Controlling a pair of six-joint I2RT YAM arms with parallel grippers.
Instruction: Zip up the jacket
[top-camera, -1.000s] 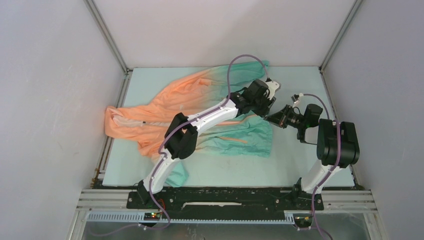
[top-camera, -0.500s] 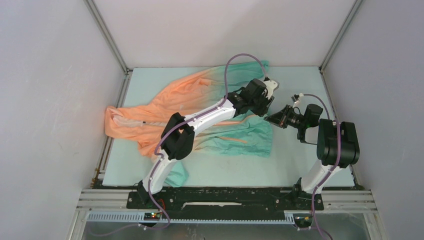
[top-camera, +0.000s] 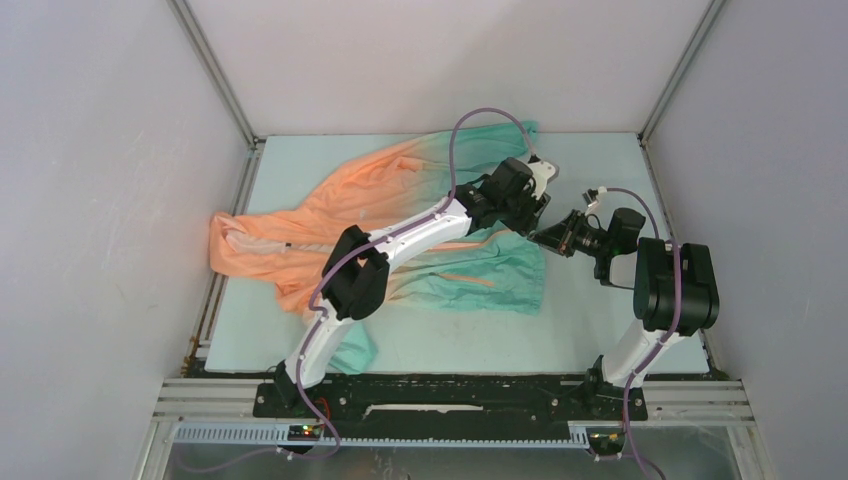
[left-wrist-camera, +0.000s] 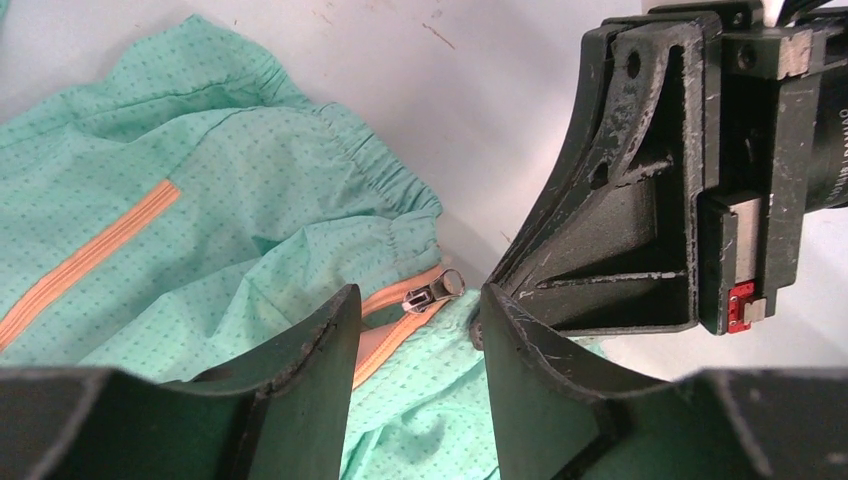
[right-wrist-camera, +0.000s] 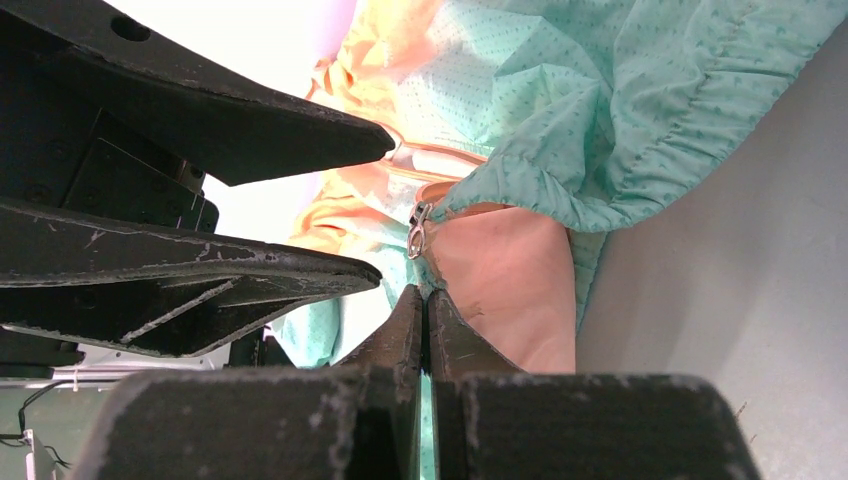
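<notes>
I have the thin hooded jacket (top-camera: 370, 190), peach-orange fading to teal-green, spread across the pale table (top-camera: 600, 170) with its teal hem toward the right arm. The right gripper (right-wrist-camera: 426, 300) has its black fingers pressed together at the hem just below the small metal zipper pull (left-wrist-camera: 432, 292), and I judge it is pinching the cloth there by the very tips. The left gripper (left-wrist-camera: 418, 300) hangs with its fingers apart, the pull lying tilted in the gap between them. My worry is the close: the pull is small and sits on rumpled fabric, so the fingers could catch cloth instead of metal. The right gripper's shallow hold could also slip once I draw the slider, and the hem would then bunch and jam it. The two grippers are nearly touching, so any sideways correction risks a knock. I cannot tell whether both zipper sides are seated in the slider. From overhead, the left arm and its purple cable (top-camera: 480, 120) lie over the zipper line and hide it, and an orange pocket strip (left-wrist-camera: 85, 262) runs nearby.
</notes>
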